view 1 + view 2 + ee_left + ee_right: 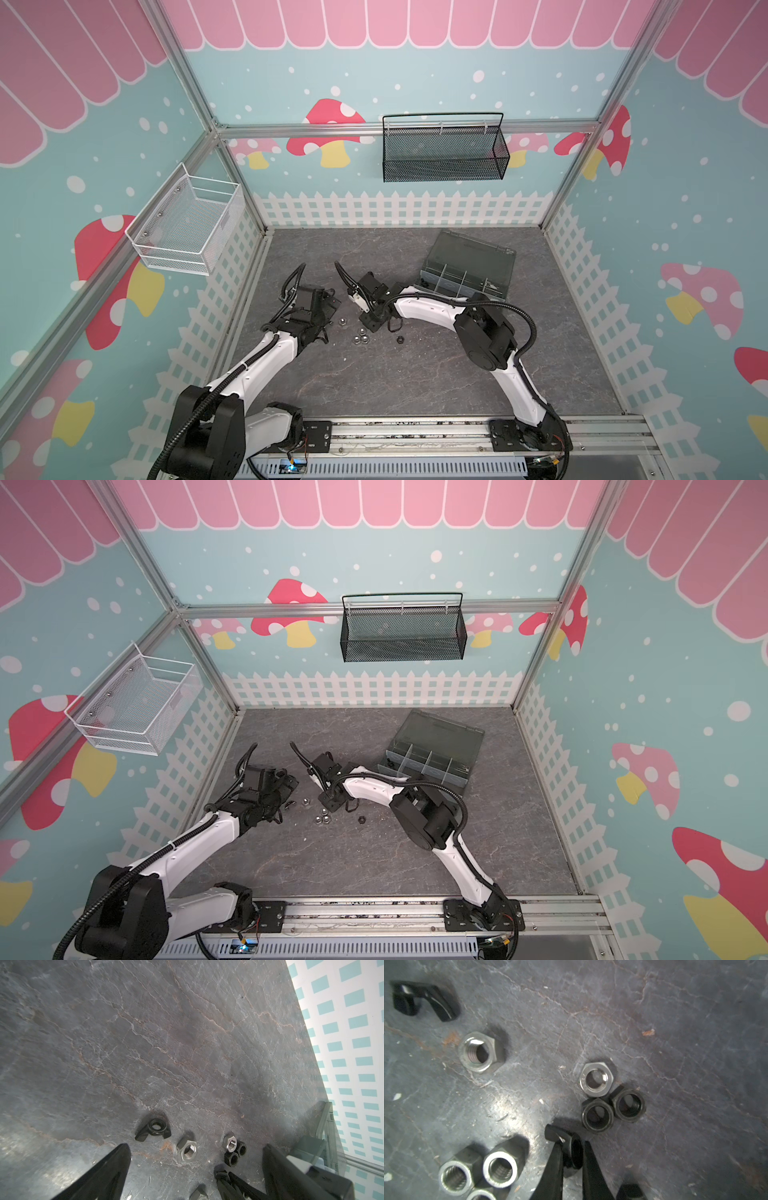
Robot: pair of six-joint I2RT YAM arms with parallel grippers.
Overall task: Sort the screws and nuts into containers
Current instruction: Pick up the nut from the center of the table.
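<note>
Right hand: at the bottom centre of the right wrist view, its two black fingers were drawn in close and clamped on a black wing piece.
Black wing piece: stood on edge between the fingers, one wing poking toward the upper left, low over the grey stone-patterned surface; whether it touched the surface could not be told.
Nut cluster: just up and right of the fingertips, a silver nut touched two black nuts, all lying flat with holes up.
Lone silver nut: flat at centre left of the frame, apart from the rest.
Silver trio: three silver nuts packed together in the lower left corner.
Second wing piece: alone in the upper left corner.
Left hand: spread wide and empty at the bottom of the left wrist view; the lone silver nut and the nut cluster showed between its fingers.
Containers: cells of the dark organizer box, lid open, at the upper right of the surface in both top views, well apart from the nuts at the centre.
In the way: the right arm overlapped the box's near edge in a top view, hiding part of its front wall.
</note>
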